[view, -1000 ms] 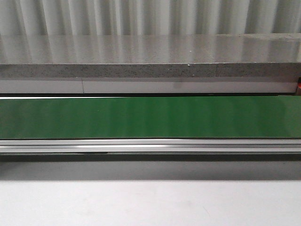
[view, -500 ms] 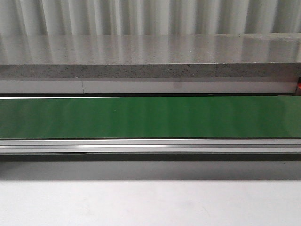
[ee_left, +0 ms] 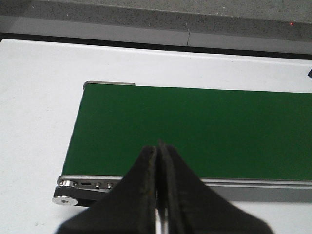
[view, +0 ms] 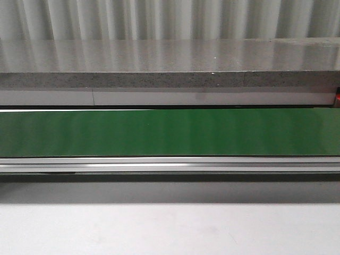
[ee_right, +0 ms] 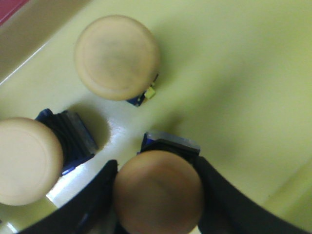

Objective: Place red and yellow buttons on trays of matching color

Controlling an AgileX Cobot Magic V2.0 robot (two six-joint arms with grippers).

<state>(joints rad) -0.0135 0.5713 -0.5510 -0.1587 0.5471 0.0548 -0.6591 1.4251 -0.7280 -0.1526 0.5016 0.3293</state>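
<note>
In the right wrist view, my right gripper (ee_right: 156, 168) is shut on a yellow button (ee_right: 158, 192), its black fingers touching both sides of the round cap just above the yellow tray (ee_right: 234, 73). Two more yellow buttons (ee_right: 117, 57) (ee_right: 27, 161) stand on that tray. A sliver of the red tray (ee_right: 9, 7) shows at the corner; no red button is in view. My left gripper (ee_left: 159, 148) is shut and empty, hanging over the near edge of the green conveyor belt (ee_left: 204, 126). Neither gripper appears in the front view.
The green belt (view: 170, 133) runs across the front view with nothing on it, a metal rail (view: 170, 164) along its near side. A grey stone counter (view: 170, 69) lies behind it. White tabletop (ee_left: 34, 107) surrounds the belt's end roller (ee_left: 66, 199).
</note>
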